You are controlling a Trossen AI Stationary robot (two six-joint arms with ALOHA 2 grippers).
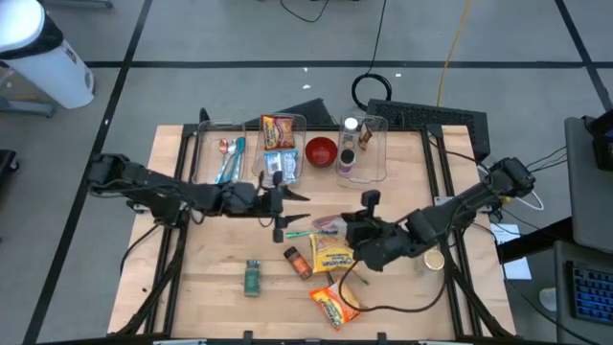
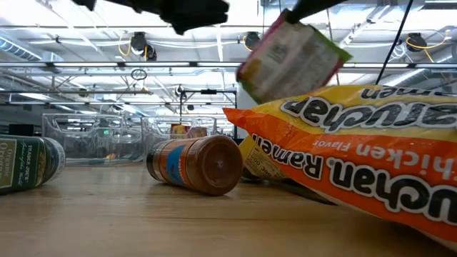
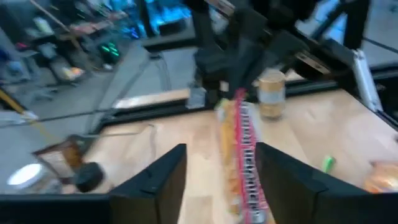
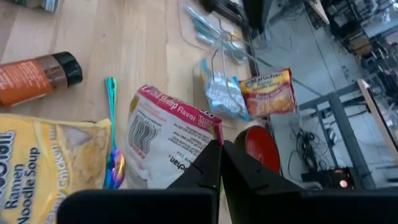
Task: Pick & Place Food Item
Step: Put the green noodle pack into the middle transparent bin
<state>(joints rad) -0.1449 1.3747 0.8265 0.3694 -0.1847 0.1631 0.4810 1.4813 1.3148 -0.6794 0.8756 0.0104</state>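
Right gripper (image 4: pixel 219 149) pinched on edge of red-and-white food packet (image 4: pixel 165 146), lifted off table (image 1: pixel 206 278). Left gripper (image 3: pixel 217 171) fingers wide apart, facing packet, empty.

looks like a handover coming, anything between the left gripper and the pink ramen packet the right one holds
Nothing visible. The left gripper is open and the pink ramen packet hangs straight ahead of its fingers. The right gripper is shut on the packet's corner.

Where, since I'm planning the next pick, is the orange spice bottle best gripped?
Grip the spice bottle across its round body, midway along, coming straight down from above. It lies on its side on the table, so both flanks look exposed; the yellow noodle packet lies close by.
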